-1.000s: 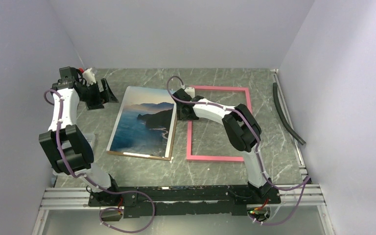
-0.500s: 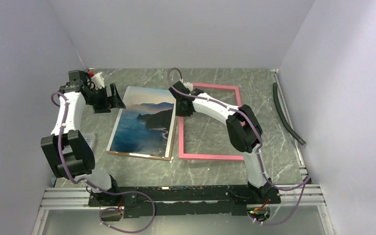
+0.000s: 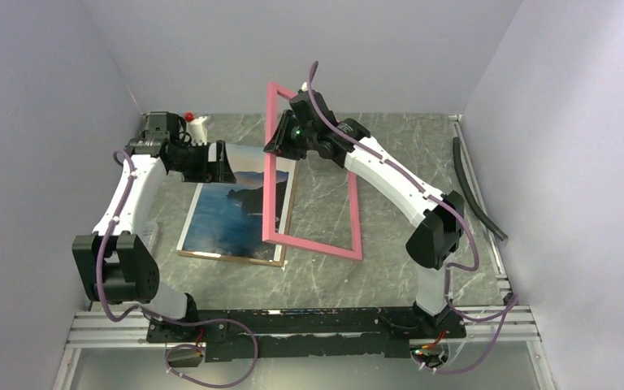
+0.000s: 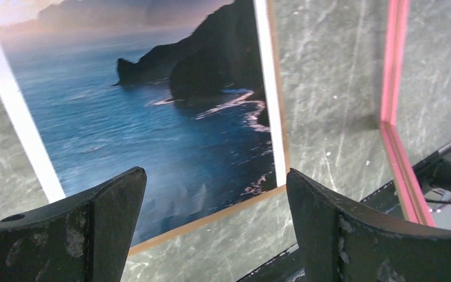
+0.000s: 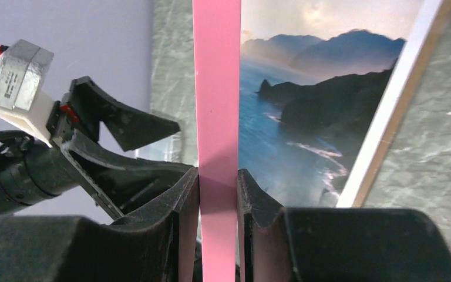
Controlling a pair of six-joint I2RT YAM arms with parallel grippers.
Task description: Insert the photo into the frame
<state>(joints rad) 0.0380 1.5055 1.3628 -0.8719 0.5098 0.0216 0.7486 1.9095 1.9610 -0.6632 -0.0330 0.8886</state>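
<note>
The left pincer (image 3: 215,169) hangs wide open over the far end of the photo (image 3: 229,218), which lies face up on a brown board (image 3: 236,259), likely ready to take it. The right pincer (image 3: 283,145) is clamped on the left rail of the frame (image 3: 317,246), holding it tilted up beside the photo, probably to flip it.

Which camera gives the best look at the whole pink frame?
The top external view: the frame shows whole there, tilted up off the table, one rail pinched by the right gripper. The right wrist view shows only that pinched pink rail up close; the left wrist view shows just a corner.
</note>
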